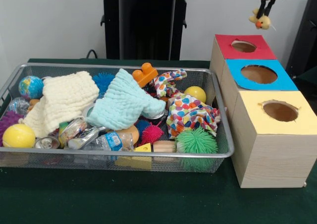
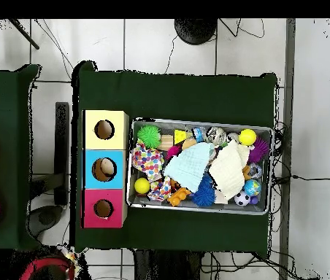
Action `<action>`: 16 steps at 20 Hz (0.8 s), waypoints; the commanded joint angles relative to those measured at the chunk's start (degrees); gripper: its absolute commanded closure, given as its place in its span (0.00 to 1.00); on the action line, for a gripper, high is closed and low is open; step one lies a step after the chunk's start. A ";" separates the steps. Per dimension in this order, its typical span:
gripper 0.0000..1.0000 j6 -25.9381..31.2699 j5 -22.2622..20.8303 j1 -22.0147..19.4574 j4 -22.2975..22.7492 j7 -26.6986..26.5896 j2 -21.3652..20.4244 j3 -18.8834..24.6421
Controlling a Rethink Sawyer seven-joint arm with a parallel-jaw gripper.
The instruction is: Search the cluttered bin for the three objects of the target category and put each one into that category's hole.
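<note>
The front view sits low and close at the table's edge, looking down at a slant across the green cloth [image 1: 148, 199] at the wire bin [image 1: 224, 152] on the left and the row of three boxes [image 1: 270, 144] on the right; the overhead view hangs high, looking straight down, far enough to take in the whole table [image 2: 175, 91] and the tiled floor [image 2: 153, 44] around it — turned half round, so the boxes [image 2: 104, 153] lie left of the bin [image 2: 273, 171]; both views share bin and boxes.

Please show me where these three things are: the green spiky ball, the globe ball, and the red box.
green spiky ball [image 1: 196, 141]: front view, middle of its spikes.
globe ball [image 1: 30, 87]: front view, its blue middle.
red box [image 1: 262, 49]: front view, top face beside the hole.
</note>
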 commanded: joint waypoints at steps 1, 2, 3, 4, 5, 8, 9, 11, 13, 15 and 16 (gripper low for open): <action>1.00 -2.50 -3.04 -1.70 -1.00 0.92 0.22 -1.18; 1.00 -2.09 -2.98 -2.19 -1.16 0.45 0.09 -1.10; 1.00 -1.98 -3.10 -2.41 -1.40 0.27 0.08 -1.20; 1.00 -1.87 -3.22 -2.63 -1.65 0.09 0.07 -1.30; 1.00 -2.02 -3.41 -2.61 -1.89 0.29 0.01 -1.61; 1.00 -1.96 -3.25 -3.27 -1.94 -0.09 -0.96 -1.61; 1.00 -1.62 -3.11 -3.62 -1.86 -0.52 -1.28 -1.42; 1.00 -1.30 -2.99 -4.39 -1.61 -1.22 -1.71 -1.08; 1.00 -1.16 -2.79 -5.35 -1.29 -1.81 -2.11 -0.69; 1.00 -0.46 -2.34 -6.51 -1.02 -2.69 -3.02 -0.07; 1.00 -0.08 -2.12 -7.24 -0.89 -3.15 -3.59 0.17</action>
